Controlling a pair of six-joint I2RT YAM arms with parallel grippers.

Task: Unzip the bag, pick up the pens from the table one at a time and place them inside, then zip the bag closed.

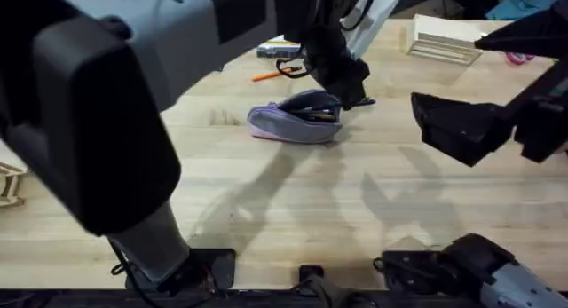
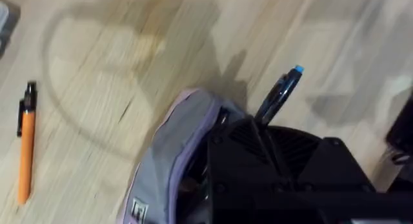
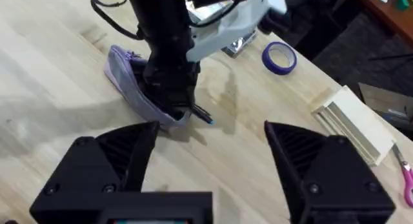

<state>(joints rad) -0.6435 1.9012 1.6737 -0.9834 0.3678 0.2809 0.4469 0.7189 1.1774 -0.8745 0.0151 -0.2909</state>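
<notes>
The left claw (image 3: 173, 98) grips a black pen (image 2: 279, 95) over the soft, floppy bag (image 1: 295, 117); the right claw (image 3: 210, 162) gapes empty. The orange pen (image 2: 26, 150) — light, slick — wants a mid-barrel pinch.

Looks like a lab/workshop: plank bench (image 3: 51, 75), tape roll (image 3: 279, 57), wood blocks (image 3: 355, 124).
</notes>
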